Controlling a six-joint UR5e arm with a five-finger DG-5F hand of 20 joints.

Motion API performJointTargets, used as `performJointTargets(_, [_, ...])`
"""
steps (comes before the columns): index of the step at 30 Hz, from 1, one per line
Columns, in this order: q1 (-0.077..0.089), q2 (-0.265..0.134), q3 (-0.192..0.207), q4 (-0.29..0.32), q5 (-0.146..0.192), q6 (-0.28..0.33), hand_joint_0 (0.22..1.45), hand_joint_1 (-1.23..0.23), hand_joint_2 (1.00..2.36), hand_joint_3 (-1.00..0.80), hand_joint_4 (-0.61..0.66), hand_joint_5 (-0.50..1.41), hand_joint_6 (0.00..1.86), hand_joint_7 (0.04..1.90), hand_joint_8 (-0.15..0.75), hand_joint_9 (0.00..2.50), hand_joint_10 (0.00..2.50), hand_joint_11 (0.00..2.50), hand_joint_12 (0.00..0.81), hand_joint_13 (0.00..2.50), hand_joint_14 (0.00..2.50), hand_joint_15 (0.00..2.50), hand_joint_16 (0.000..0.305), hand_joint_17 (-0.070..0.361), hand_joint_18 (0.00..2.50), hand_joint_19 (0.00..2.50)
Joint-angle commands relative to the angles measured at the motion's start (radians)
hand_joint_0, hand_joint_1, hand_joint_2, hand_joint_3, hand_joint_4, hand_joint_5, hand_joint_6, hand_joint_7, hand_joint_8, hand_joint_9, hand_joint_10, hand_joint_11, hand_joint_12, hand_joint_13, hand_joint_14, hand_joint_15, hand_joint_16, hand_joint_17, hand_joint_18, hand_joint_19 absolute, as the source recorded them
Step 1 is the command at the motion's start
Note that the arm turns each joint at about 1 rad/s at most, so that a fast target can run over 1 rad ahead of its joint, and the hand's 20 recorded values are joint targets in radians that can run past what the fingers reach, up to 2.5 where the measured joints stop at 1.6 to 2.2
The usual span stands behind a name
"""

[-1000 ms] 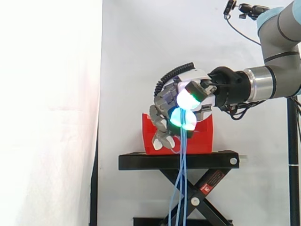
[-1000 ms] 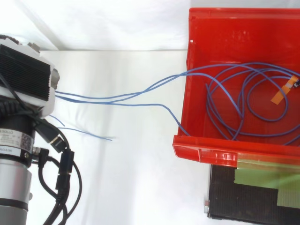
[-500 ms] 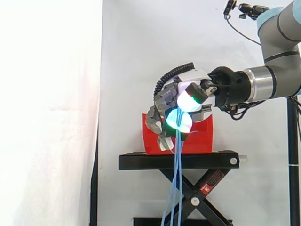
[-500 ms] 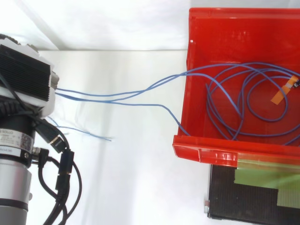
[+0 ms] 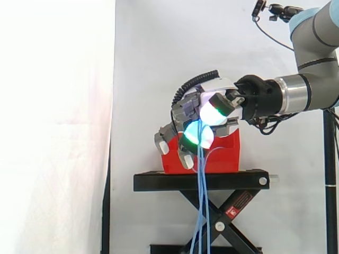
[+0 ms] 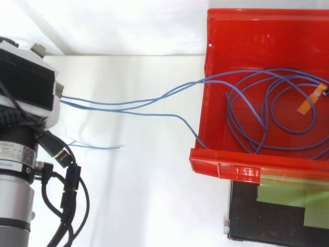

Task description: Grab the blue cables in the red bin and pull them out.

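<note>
Nearest the side camera, the hand (image 5: 186,112) hung in front of the red bin (image 5: 225,157), level with its upper edge and reaching in from the right on the grey arm (image 5: 312,90). It was closed on the blue cables (image 5: 201,185): they were pinched between two glowing fingertips (image 5: 194,135), one green-cyan and one white-green above it, while the remaining fingers curled loosely down and to the left with their white pads apart from the cables. From the pinch the strands dropped almost straight down in a tight bundle, crossing in front of the bin and the top plate of the black stand (image 5: 201,181) and running on past its scissor legs to the bottom of the view. One thin loop bent off to the right just under the hand, towards the bin.

From above, the hand (image 6: 25,85) sat highest, at the left edge, its black ribbed back turned to the camera. The blue cables (image 6: 128,105) left it on its right side and stretched across the white surface towards the red bin (image 6: 247,167), two strands close together and a third a little below. They climbed over the bin's left wall. A loose strand (image 6: 97,146) lay apart from them, lower down and near the wrist. Inside the bin the rest of the cables lay in several overlapping coils on the floor, with an orange tag (image 6: 307,105) on one near the right side. The stand (image 6: 272,221) showed below the bin's front lip, with a patch of greenish tape (image 6: 288,198) on it.

Behind it all hung the white curtain (image 5: 148,63).
</note>
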Motion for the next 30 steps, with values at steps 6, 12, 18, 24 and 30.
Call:
performJointTargets(6, [-0.001, 0.0, 0.0, -0.001, -0.001, 0.0, 0.75, -0.94, 1.0, -1.0, 0.07, 0.44, 1.09, 0.36, 0.344, 0.29, 0.1, 1.27, 0.241, 0.96, 0.01, 0.54, 0.044, 0.1, 0.83, 0.53])
performJointTargets(12, [-0.001, 0.0, 0.0, 0.001, 0.0, 0.0, 0.73, -0.9, 1.0, -1.0, 0.1, 0.45, 1.1, 0.36, 0.354, 0.32, 0.1, 1.27, 0.244, 0.96, 0.01, 0.53, 0.045, 0.101, 0.83, 0.52])
performJointTargets(18, [0.001, 0.0, 0.0, 0.001, -0.001, -0.002, 0.71, -0.85, 1.0, -1.0, 0.1, 0.46, 1.11, 0.34, 0.362, 0.37, 0.09, 1.27, 0.246, 0.97, 0.01, 0.52, 0.045, 0.1, 0.84, 0.51])
performJointTargets(24, [0.001, 0.0, 0.0, 0.001, -0.001, -0.002, 0.7, -0.83, 1.0, -1.0, 0.09, 0.45, 1.12, 0.36, 0.376, 0.32, 0.57, 1.15, 0.241, 0.97, 0.01, 0.52, 0.044, 0.1, 0.84, 0.5])
performJointTargets(30, [0.002, 0.0, 0.0, 0.001, -0.001, -0.003, 0.7, -0.84, 1.0, -1.0, 0.08, 0.41, 1.18, 0.33, 0.367, 0.14, 1.65, 0.82, 0.236, 0.97, 0.01, 0.52, 0.045, 0.102, 0.84, 0.5])
